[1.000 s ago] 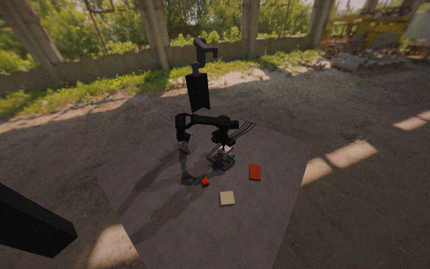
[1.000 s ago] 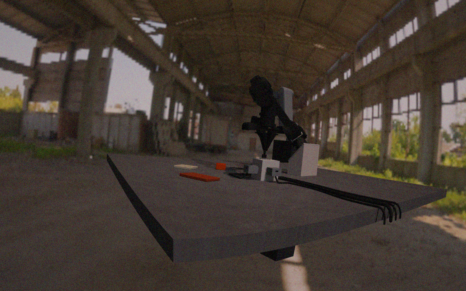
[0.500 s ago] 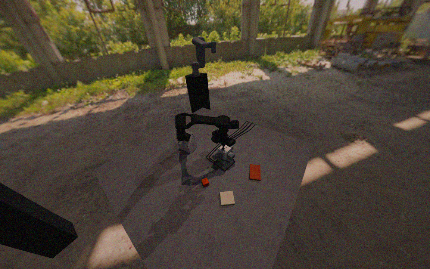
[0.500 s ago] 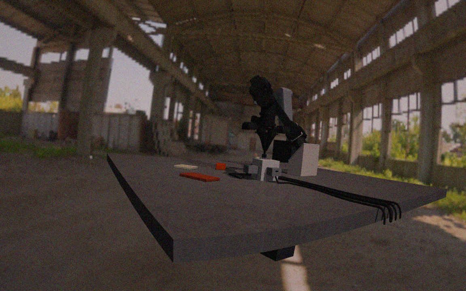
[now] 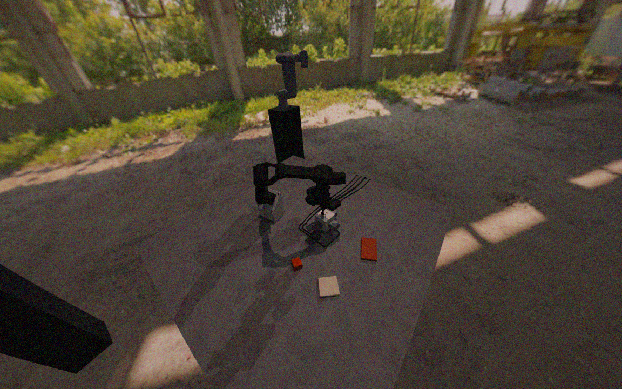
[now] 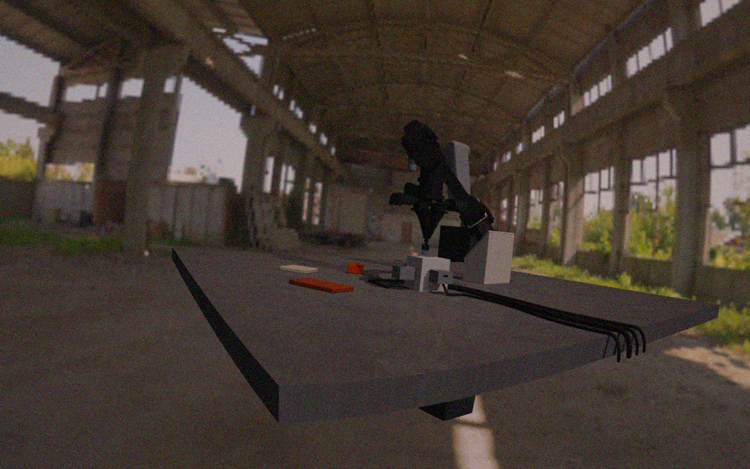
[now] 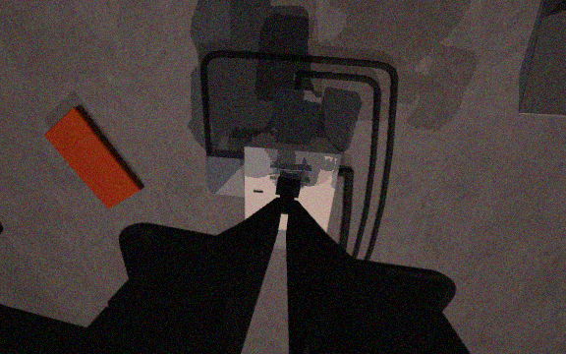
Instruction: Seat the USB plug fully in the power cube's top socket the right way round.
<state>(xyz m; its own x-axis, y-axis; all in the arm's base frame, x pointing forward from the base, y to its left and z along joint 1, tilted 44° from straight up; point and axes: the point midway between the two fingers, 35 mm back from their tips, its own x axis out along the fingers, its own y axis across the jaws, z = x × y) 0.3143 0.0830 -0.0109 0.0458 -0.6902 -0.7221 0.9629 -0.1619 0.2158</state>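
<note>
The white power cube [image 5: 329,213] [image 6: 425,273] [image 7: 263,203] stands on the table [image 6: 366,344], with grey plugs in its sides. The USB plug [image 6: 425,247] [image 7: 288,187] is small and dark and stands upright at the socket on the cube's top. My gripper [image 5: 323,210] [image 6: 425,239] [image 7: 285,205] points straight down and is shut on the plug. A short bluish-grey piece shows between the plug's dark body and the cube's top in the exterior view. The socket is hidden beneath the plug. Which way round the plug faces is too small to tell.
Black cables [image 6: 541,309] [image 7: 393,98] loop beside the cube and run over the table edge. A small orange block [image 5: 296,263] [image 6: 355,268], a red-orange slab [image 5: 369,249] [image 6: 320,284] and a cream tile [image 5: 328,286] [image 6: 298,268] lie on the table.
</note>
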